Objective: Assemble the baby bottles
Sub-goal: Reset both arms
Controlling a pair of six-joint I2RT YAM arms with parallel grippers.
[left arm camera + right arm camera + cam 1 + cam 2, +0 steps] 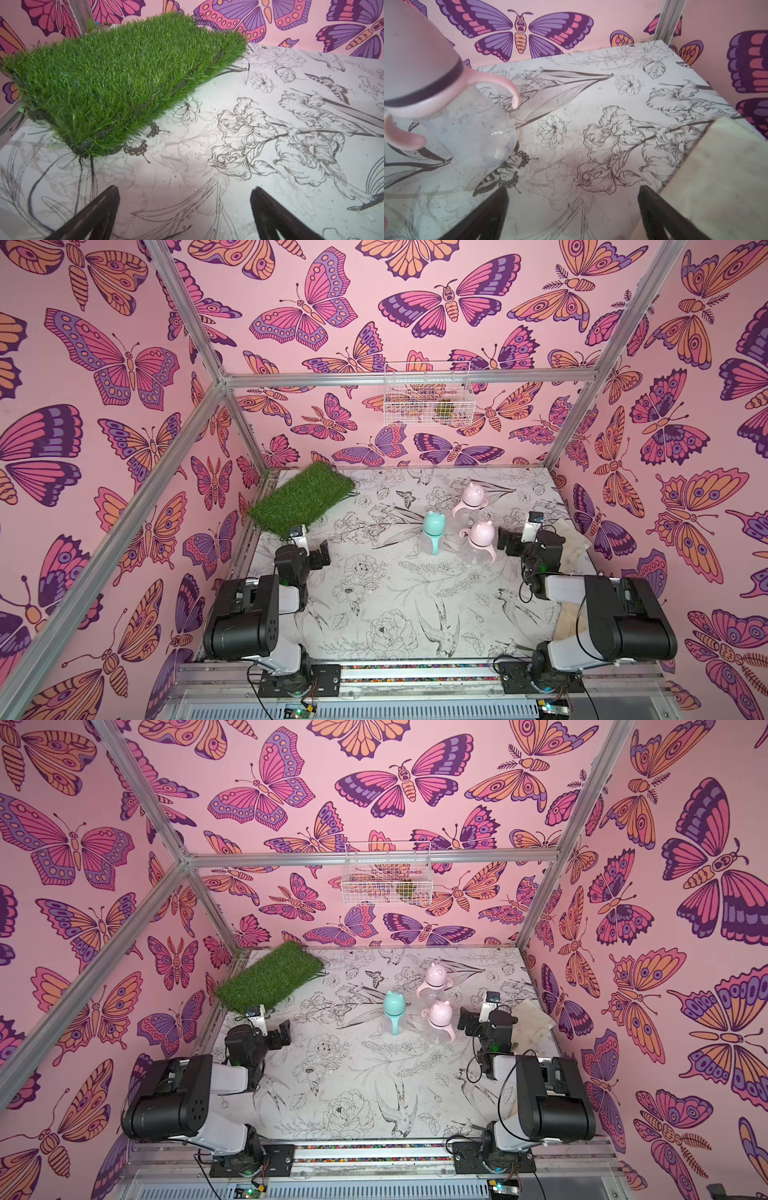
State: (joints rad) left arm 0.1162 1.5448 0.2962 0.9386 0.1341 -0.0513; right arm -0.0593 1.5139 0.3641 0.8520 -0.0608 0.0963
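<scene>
Three baby bottles stand upright on the printed table in both top views, each clear with a domed eared cap and a two-handled ring. One is teal [432, 531] [394, 1011]. A pink one [473, 497] [434, 979] stands farther back, and another pink one [482, 537] [440, 1019] nearer. My left gripper [321, 555] [185, 189] is open and empty, well left of the bottles. My right gripper [505, 541] [572, 188] is open and empty just right of the nearer pink bottle. In the right wrist view a pink bottle [446, 104] stands close beside the jaws, not between them.
A green grass mat [303, 497] [116, 83] lies at the table's back left corner. A beige cloth [573, 539] [720, 176] lies along the right edge by my right arm. A white wire basket [428, 393] hangs on the back wall.
</scene>
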